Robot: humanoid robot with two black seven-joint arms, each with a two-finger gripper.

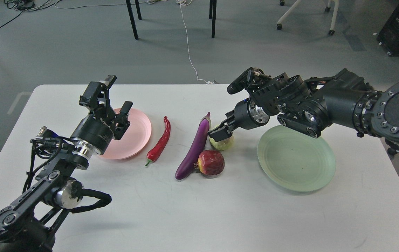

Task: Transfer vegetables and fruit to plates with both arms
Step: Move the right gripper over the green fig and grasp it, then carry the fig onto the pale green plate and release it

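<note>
The purple eggplant [194, 149] lies mid-table, with the red chili pepper [159, 142] to its left. The dark red fruit [211, 162] rests against the eggplant. The yellow-green fruit [222, 143] sits behind it, mostly covered by my right gripper [219, 133], which hangs right over it; its fingers cannot be told apart. My left gripper [110, 94] is open and empty above the pale pink plate [134, 134]. The pale green plate [295, 157] is bare at the right.
The white table [199, 210] ends at the far edge just behind the grippers. Beyond it are the grey floor, chair legs and a white cable. My right arm spans above the green plate's far side.
</note>
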